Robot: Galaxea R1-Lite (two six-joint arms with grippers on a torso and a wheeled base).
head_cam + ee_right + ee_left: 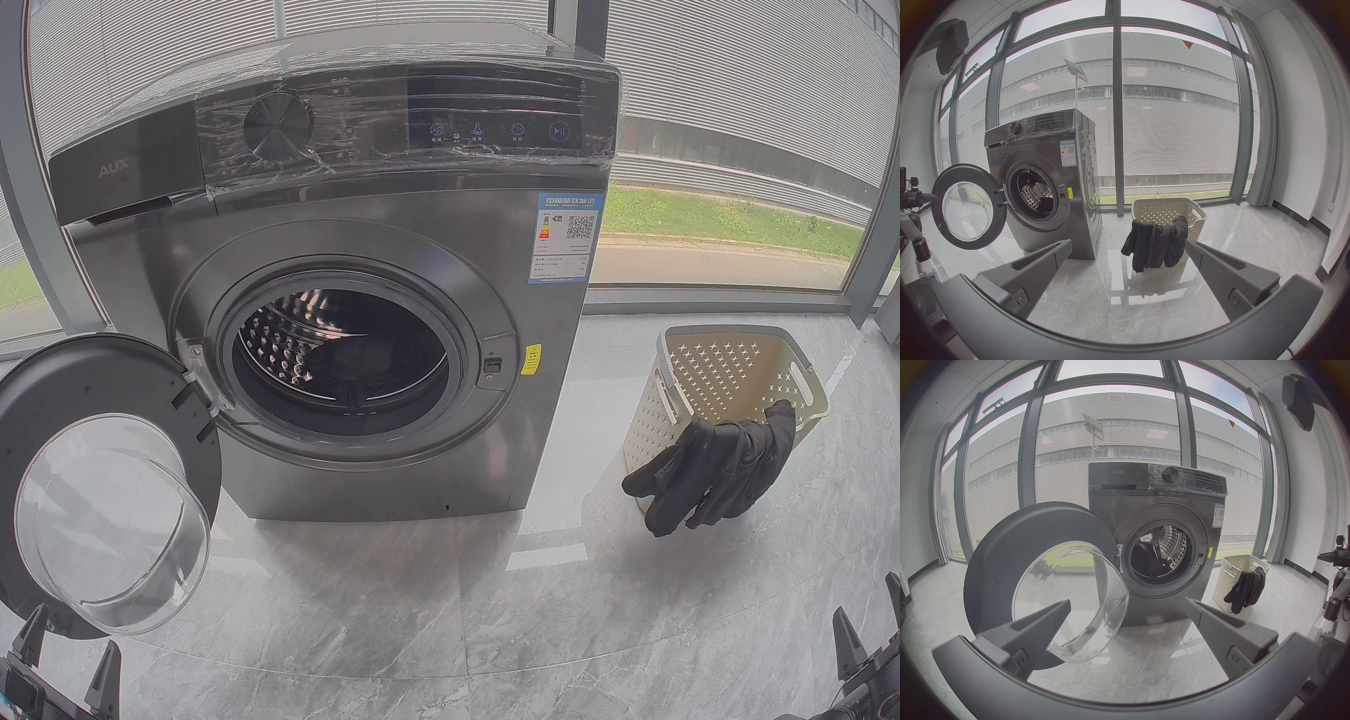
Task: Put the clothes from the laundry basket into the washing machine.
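A black garment (717, 473) is seen draped over the near rim of the laundry basket (731, 375), part tucked inside and most hung down the outer wall, the lowest ends almost at the floor. The basket is stood on the floor toward its far edge under the window, just beside the washing machine (375, 234) but not touching it. The machine's door (94, 469) is swung fully open and the drum (342, 361) is exposed; a dark shape is seen inside, what it is cannot be told. The left hand (1127, 603) is held low in front of the open door, fingers spread wide, nothing gripped. The right hand (1128, 243) is held low and pointed at the basket, well apart from it, likewise spread wide and empty. The garment is judged soft, limp and light, not fragile, with enough fabric texture that slipping is unlikely once pinched. Sagging and trailing are expected when it is lifted, so a sleeve could be snagged on the rim or dragged over the floor. Hold is best taken at the bunched fold lying over the rim, where layers are thickest, not at the dangling ends. A high lift is probably needed before the drum opening is approached.
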